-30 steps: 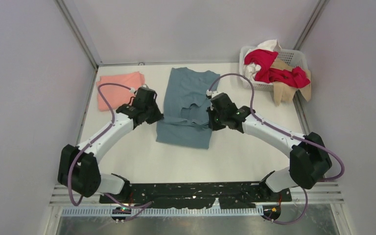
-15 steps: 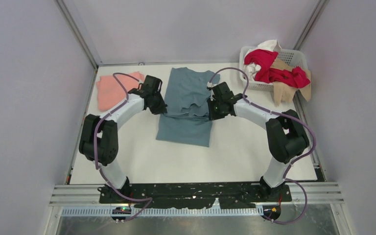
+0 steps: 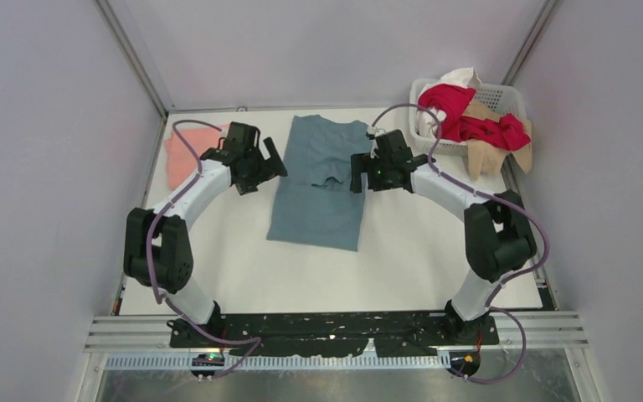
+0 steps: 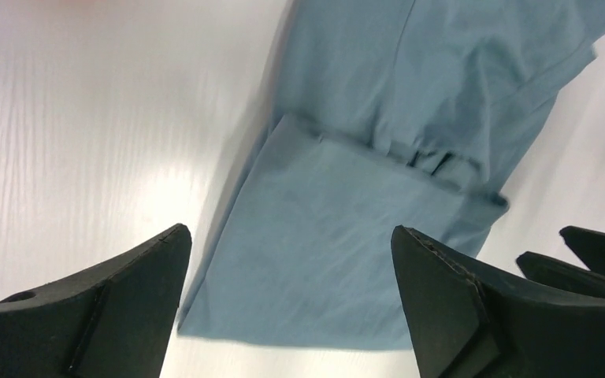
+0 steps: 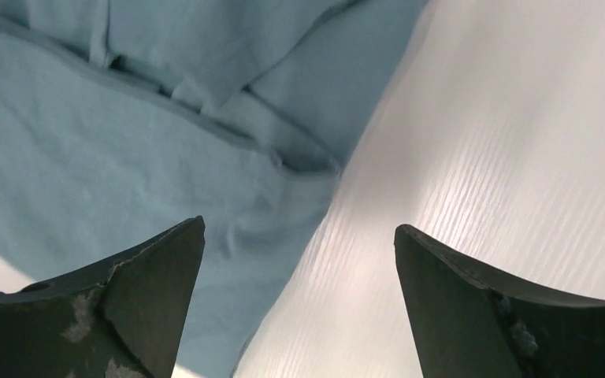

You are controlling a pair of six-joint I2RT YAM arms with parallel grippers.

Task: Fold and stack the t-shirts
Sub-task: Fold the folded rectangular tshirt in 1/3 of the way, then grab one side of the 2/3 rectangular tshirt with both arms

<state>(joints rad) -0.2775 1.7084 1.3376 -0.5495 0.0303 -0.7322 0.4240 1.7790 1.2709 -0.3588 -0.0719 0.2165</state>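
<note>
White table sat inside a grey-walled cell. Blue shirt lay flat mid-table, lengthwise, collar end toward the far wall, sides folded in, making a long narrow strip w/ a rumpled fold edge across it approx halfway. L gripper hovered just beside the shirt's left edge, jaws spread wide, nothing btwn them. Its wrist cam showed both fingers far apart over cloth and table. R gripper was at the shirt's right edge, opposite the L one, also wide and empty. Its wrist cam showed cloth under one finger and bare table under the other. Neither gripper touched the cloth. Pink shirt lay folded at far-left of table, partly hidden by L arm. Basket stood at far-right corner w/ red shirt, white shirt and tan shirt heaped in it. Tan one hung over the near rim.
</note>
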